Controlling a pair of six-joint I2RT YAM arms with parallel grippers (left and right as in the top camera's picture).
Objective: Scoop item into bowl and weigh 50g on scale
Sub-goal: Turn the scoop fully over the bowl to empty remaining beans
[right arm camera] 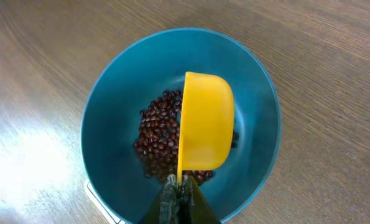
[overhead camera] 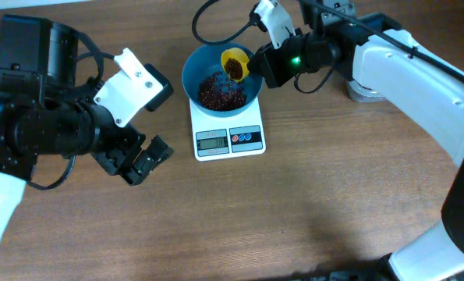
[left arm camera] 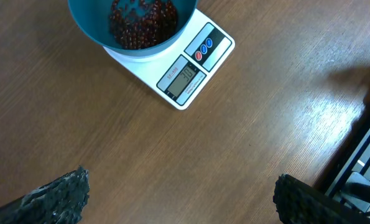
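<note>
You have the teal bowl [overhead camera: 194,74] sitting on the white scale [overhead camera: 230,140], with the red-brown beans [overhead camera: 220,92] heaped in its bottom. Your right gripper [right arm camera: 178,198] is clamped on the handle of a yellow scoop [right arm camera: 203,121], which is tipped on its side above the beans. Your left gripper [left arm camera: 181,199] hangs over the table [overhead camera: 294,203] beside the scale, fingers spread wide and holding nothing.

Bright, even lighting from above. A soft, broad shadow darkens the table [overhead camera: 317,226] toward its near edge. In the wrist views pale glare patches lie on the wood, the bowl [right arm camera: 110,106] is sharp, and the left gripper [left arm camera: 181,200] has sharp fingertips [left arm camera: 60,196].
</note>
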